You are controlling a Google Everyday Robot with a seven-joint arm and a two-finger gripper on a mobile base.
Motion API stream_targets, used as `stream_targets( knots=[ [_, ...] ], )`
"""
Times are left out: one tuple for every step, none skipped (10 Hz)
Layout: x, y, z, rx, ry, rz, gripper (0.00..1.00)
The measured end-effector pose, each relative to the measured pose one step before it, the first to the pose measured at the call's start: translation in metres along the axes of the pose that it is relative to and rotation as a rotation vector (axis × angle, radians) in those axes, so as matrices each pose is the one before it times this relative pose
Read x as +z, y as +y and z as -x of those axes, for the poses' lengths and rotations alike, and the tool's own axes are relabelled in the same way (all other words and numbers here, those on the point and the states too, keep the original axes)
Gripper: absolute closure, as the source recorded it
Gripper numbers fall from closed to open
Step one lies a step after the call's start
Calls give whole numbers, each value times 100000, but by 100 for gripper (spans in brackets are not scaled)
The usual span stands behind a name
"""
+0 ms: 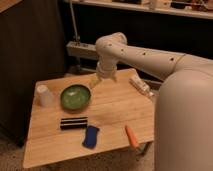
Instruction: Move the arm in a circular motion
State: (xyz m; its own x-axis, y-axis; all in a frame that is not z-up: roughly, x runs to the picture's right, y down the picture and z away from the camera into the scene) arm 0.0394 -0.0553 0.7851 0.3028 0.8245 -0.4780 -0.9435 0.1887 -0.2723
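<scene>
Over the bench's (116,106) far edge, just beside the green bowl (75,98): pale hand (95,81) at the arm's (150,59) tip, hovering; open.

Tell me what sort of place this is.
Probably a robot test room or lab, not a home. A small wooden table holds loose items such as a green bowl and a white cup. Dark panels stand behind. The white arm reaches over, its hand by the bowl's far side.
</scene>
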Motion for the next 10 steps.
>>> stream_targets(
  knots=[
    [-262, -2521, -98, 3040, 265, -1224, 20],
    [-446, -3281, -571, 3980, 555, -1490, 20],
    [-468, -2432, -543, 3073, -72, -827, 20],
    [-544, -2402, -921, 3135, 178, -816, 20],
    [-649, -2278, -1311, 2937, 540, -779, 20],
    [-679, -2073, -1558, 2648, 846, -184, 20],
    [-683, -1756, -1573, 2224, 656, 486, 20],
    [-776, -1749, -2087, 1859, 1277, 945, 20],
    [-540, -1075, -1791, 797, 945, 1193, 20],
    [-471, -1193, -3512, 55, 2257, 1439, 20]
  ],
)
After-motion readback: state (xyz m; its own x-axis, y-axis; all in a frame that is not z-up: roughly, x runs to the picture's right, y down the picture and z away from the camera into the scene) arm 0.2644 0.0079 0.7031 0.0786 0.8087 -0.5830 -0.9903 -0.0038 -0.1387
